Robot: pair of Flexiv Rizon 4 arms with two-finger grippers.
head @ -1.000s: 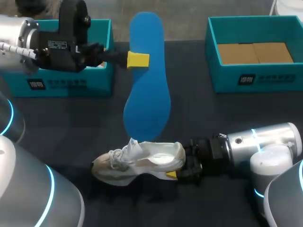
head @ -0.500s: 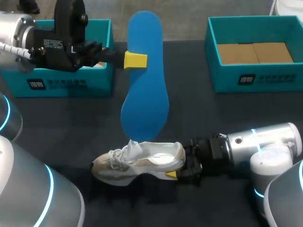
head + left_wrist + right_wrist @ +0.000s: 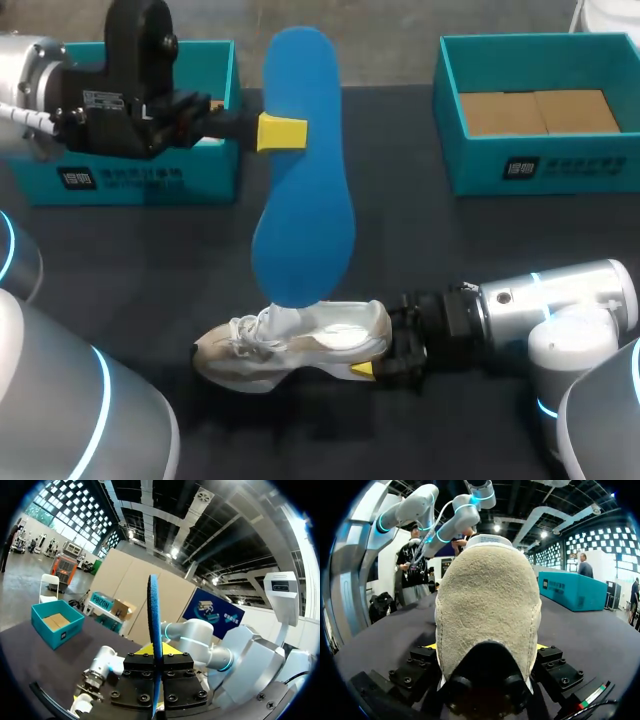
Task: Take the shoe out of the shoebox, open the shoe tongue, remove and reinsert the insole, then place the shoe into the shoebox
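Left fingers (image 3: 282, 132) pinch the blue insole (image 3: 303, 180), whose toe end is high above the shoe (image 3: 290, 345). Right fingers (image 3: 365, 366) clamp the heel on the counter (image 3: 430, 260). Best to slide the insole flat toward 9 o'clock, toe first.

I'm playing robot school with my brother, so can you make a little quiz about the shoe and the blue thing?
1. True or false: the blue insole lies flat inside the shoe.
2. What is the right pincer shut on? A: the shoe's heel. B: the insole. C: nothing.
3. Which pincer holds the insole?

Key
1. False. It is held up in the air, with its lower end high above the shoe.
2. A.
3. The left pincer.
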